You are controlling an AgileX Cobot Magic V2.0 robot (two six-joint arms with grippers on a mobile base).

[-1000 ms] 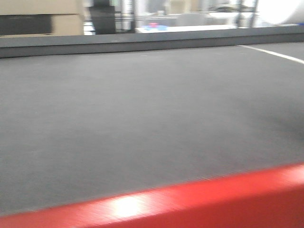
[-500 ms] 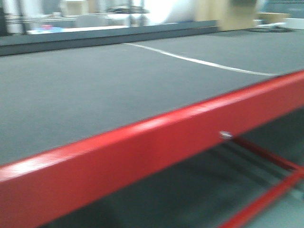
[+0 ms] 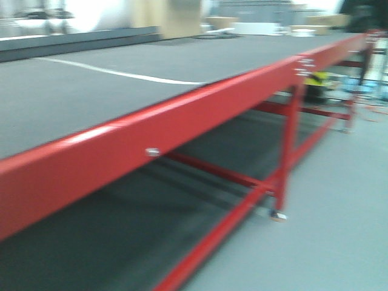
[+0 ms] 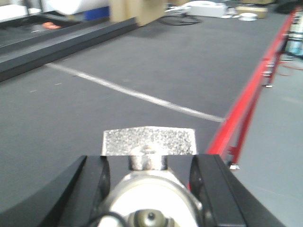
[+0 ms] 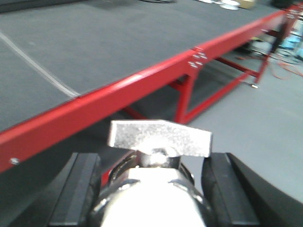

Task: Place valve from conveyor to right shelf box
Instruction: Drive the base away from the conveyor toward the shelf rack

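The valve sits clamped between my left fingers. Its pale rounded body fills the gap between them and its flat speckled lever stands upright and clear of both pads. A second valve is pinched the same way by my right fingers, with its lever also on top. So neither pair is spread, and each is closed on a metal body.

Both valves are off the belt and in the air. The left one hangs over the dark felt surface of the conveyor bench, near the white line that crosses it. The right one is out past the red side rail, above the grey floor.

I judge these parts dense for their size, fully rigid, and smooth enough to creep in the pads if I swing hard. The grip belongs on the body, as it is now (the lever looks like it could turn and let the part twist). The end caps are hidden from me here.

The front view is blurred and shows mostly belt, red frame and floor. No clear shelf shows in any view, only boxes in the background, so I would need to find the target before lowering anything.
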